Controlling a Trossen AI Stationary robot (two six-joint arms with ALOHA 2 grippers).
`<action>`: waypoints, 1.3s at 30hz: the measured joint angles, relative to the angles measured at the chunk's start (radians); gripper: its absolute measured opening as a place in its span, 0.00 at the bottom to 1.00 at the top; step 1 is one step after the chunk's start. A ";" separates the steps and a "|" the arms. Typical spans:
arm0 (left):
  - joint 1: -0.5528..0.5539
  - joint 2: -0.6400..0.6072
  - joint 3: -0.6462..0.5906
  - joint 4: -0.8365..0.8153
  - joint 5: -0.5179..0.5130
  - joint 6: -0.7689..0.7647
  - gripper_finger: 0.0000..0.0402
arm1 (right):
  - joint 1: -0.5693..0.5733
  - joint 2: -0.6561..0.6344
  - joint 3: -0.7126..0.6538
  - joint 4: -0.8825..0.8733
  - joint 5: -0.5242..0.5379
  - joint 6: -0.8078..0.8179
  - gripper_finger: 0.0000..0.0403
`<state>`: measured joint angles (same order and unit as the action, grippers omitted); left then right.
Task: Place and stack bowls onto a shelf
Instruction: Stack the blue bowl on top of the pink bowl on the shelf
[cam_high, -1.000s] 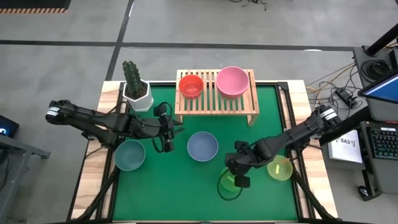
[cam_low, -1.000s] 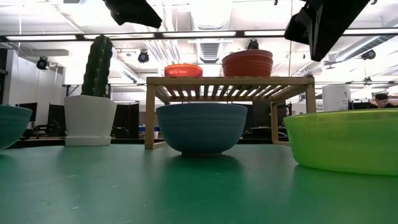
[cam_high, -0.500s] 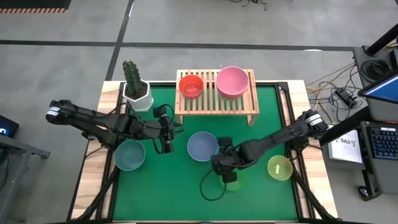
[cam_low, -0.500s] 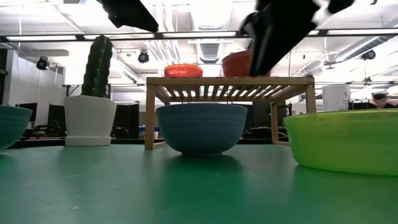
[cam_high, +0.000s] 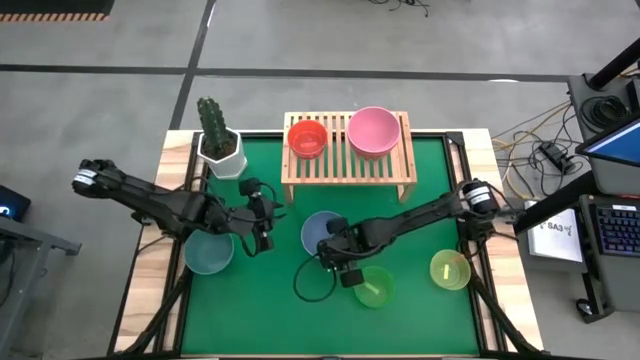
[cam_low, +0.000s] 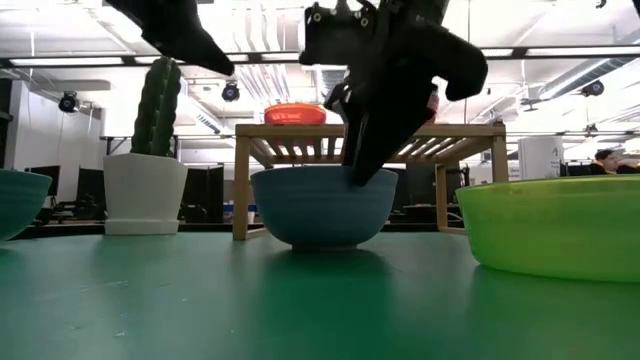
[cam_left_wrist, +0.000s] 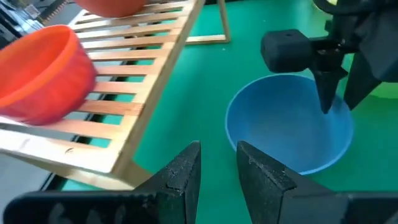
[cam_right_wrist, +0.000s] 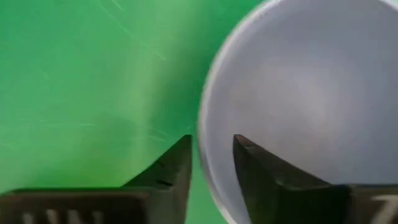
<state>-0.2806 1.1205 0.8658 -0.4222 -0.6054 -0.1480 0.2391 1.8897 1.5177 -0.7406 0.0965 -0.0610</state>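
A: How is the right pincer (cam_high: 330, 252) set?
B: It is lowered onto the rim of the blue bowl (cam_high: 322, 233) near the middle of the counter (cam_high: 270, 320). Its fingers (cam_right_wrist: 174, 168) are parted a little and are placed astride the rim, one outside the wall and one inside. Whether the rim is actually pinched cannot be told.

A: And the left pincer (cam_high: 262, 222)?
B: It is held above the green surface between the teal bowl (cam_high: 208, 250) and the blue bowl, toward the left edge. Its fingers (cam_left_wrist: 180, 177) are seen slightly apart, with nothing between them.

A: Where are the other bowls found?
B: A red bowl (cam_high: 307, 137) and a pink bowl (cam_high: 373, 131) are set on the slatted top of the shelf (cam_high: 340, 165) at the far edge. A green bowl (cam_high: 372, 286) lies just beside the right pincer, toward the near edge, and a yellow-green bowl (cam_high: 449, 270) lies near the right edge.

A: What open room is left?
B: Bare green is seen along the near edge and at the near left corner. A cactus pot (cam_high: 221, 148) is stood at the far left corner, beside the shelf.
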 joint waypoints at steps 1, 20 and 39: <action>0.000 -0.009 -0.001 0.000 -0.003 0.000 0.21 | -0.004 0.006 0.000 -0.001 0.000 -0.001 0.22; -0.007 -0.115 -0.007 0.001 -0.015 0.028 0.21 | 0.017 -0.038 0.299 -0.255 -0.026 -0.015 0.02; -0.007 -0.108 -0.007 0.000 -0.015 0.034 0.21 | -0.268 -0.068 0.832 -0.813 0.319 -0.062 0.02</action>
<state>-0.2878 1.0126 0.8593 -0.4218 -0.6201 -0.1139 -0.0291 1.8214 2.3495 -1.5539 0.4156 -0.1234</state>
